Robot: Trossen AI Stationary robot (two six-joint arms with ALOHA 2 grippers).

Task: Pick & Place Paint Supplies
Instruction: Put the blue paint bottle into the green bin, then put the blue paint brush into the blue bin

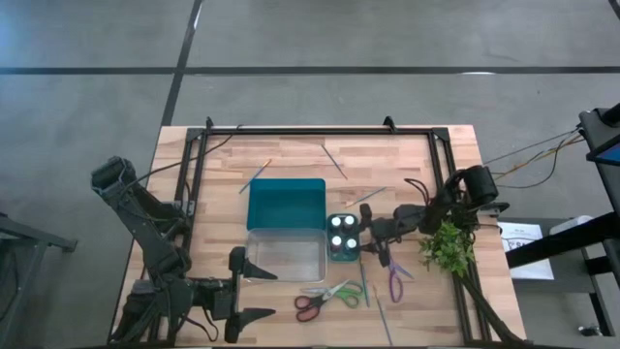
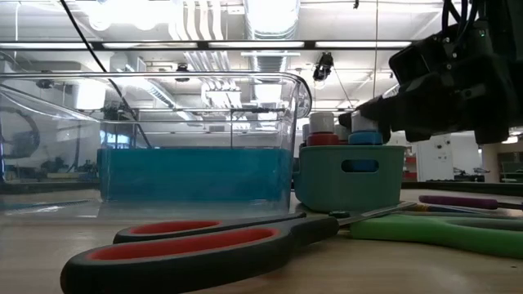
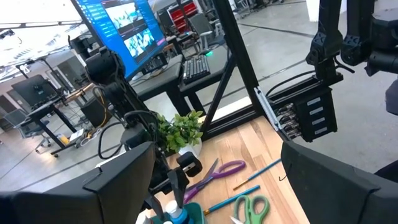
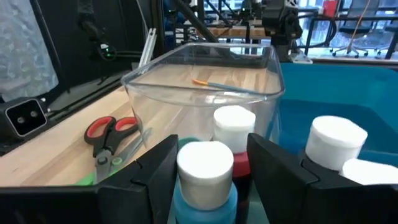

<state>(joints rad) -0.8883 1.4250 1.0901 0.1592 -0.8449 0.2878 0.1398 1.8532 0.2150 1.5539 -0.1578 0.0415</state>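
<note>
The right gripper (image 4: 205,163) stands part-open around a white-capped blue bottle (image 4: 206,180) in the small teal tub (image 2: 350,177). The left gripper (image 1: 254,293) gapes wide (idle) high above the wooden table (image 1: 291,155).

Red-handled scissors (image 2: 204,245) lie foremost on the worktop (image 2: 368,273). Behind stand a clear container (image 2: 163,131) and a teal tub (image 2: 351,175) holding white-capped paint bottles (image 2: 323,126), the right gripper (image 2: 384,110) just above them.

Four white-capped paint bottles (image 1: 341,236) in the small teal tub (image 1: 341,256). Three scissors (image 1: 327,299), five or so thin brushes (image 1: 335,161), two containers (image 1: 286,204), one plant sprig (image 1: 447,245).
</note>
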